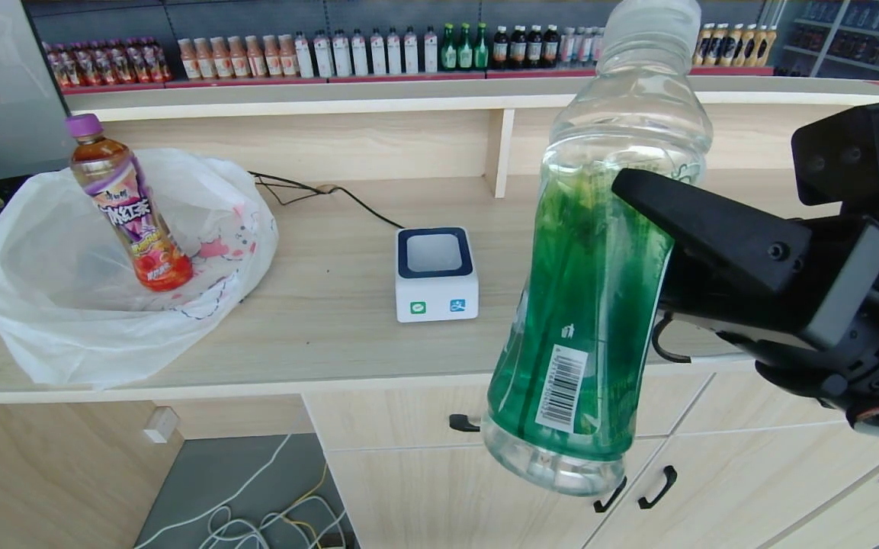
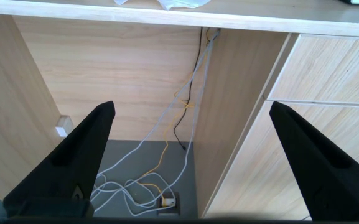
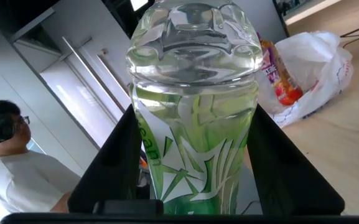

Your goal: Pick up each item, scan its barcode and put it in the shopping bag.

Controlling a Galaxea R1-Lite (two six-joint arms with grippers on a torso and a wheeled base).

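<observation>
Left gripper (image 2: pixel 191 106) hangs below the counter (image 1: pixel 317 343), fingers spread, empty. A tea bottle (image 1: pixel 130 206) leans in the shopping bag (image 1: pixel 50 320); the scanner (image 1: pixel 436 273) sits mid-counter, window up. Right gripper (image 3: pixel 195 155) pinches the green-labelled bottle (image 1: pixel 599 305), raised near the scanner's right. Its barcode (image 1: pixel 561 387) seems turned away from the window: best rolled downward, then brought directly over it, grip firm.

1. Head view looks forward and down over the counter (image 1: pixel 332 335).
2. Left wrist view faces low, under that counter (floor cables (image 2: pixel 143 186) near).
3. Right wrist view, tight on the green bottle (image 3: pixel 191 124), shares the shopping bag (image 3: pixel 319 56) with the head view.
</observation>
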